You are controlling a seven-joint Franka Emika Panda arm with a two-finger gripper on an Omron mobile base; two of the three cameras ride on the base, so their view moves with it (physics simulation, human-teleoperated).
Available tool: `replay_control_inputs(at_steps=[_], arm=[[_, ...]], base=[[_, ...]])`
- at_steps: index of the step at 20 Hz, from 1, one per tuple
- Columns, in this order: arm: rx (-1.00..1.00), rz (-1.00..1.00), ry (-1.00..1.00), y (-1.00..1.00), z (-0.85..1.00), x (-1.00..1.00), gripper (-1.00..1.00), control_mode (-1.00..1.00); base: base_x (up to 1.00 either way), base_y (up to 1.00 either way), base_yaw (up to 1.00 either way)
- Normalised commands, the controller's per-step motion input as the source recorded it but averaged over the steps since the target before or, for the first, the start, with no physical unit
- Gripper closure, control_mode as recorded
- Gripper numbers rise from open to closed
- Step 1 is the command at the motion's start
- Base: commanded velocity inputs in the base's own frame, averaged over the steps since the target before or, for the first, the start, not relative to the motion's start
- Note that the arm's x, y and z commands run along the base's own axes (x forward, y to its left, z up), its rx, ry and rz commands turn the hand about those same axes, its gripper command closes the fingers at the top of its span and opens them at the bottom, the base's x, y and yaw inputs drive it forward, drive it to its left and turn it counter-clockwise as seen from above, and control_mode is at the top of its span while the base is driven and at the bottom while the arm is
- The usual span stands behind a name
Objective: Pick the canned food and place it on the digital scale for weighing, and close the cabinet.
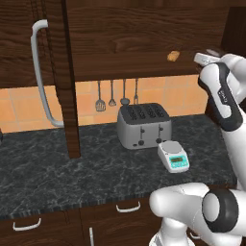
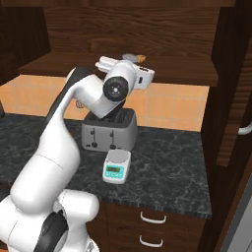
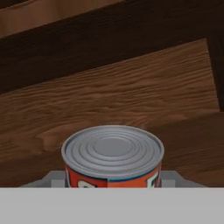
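The canned food [image 3: 112,153], a red can with a ribbed silver top, stands upright between my grey fingers [image 3: 54,178] in the hand view. My gripper [image 3: 112,179] is shut on it, over the wooden shelf inside the cabinet [image 1: 144,29]. Whether the can still touches the shelf I cannot tell. In the base views my hand [image 1: 206,57] reaches into the open cabinet at shelf height. The digital scale [image 1: 174,157] [image 2: 116,167], white with a teal front, sits bare on the dark counter below, in front of the toaster. The left cabinet door [image 1: 60,72] stands open with its curved silver handle [image 1: 41,72].
A grey four-slot toaster [image 1: 144,125] [image 2: 109,129] stands behind the scale. A small tan lump [image 1: 173,56] lies on the cabinet shelf beside my hand. Utensils [image 1: 111,96] hang on the tiled wall. The right cabinet door [image 2: 236,98] stands open. Drawers [image 1: 127,207] run under the counter edge.
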Motion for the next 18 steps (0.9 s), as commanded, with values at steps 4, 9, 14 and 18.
replay_control_inputs(at_steps=[4, 9, 14, 18], arm=[[0.0, 0.26, -0.01, 0.0, 0.42, -1.0, 1.0, -1.0], [-0.08, 0.31, 0.0, 0.12, 0.06, -1.0, 1.0, -1.0], [-0.18, 0.29, -0.01, 0.74, -0.45, -1.0, 1.0, -1.0], [-0.01, 0.45, 0.03, 0.39, -0.79, -0.94, 1.0, -1.0]], base=[[0.0, 0.0, 0.0], [0.0, 0.0, 0.0], [0.0, 0.0, 0.0], [0.0, 0.0, 0.0]])
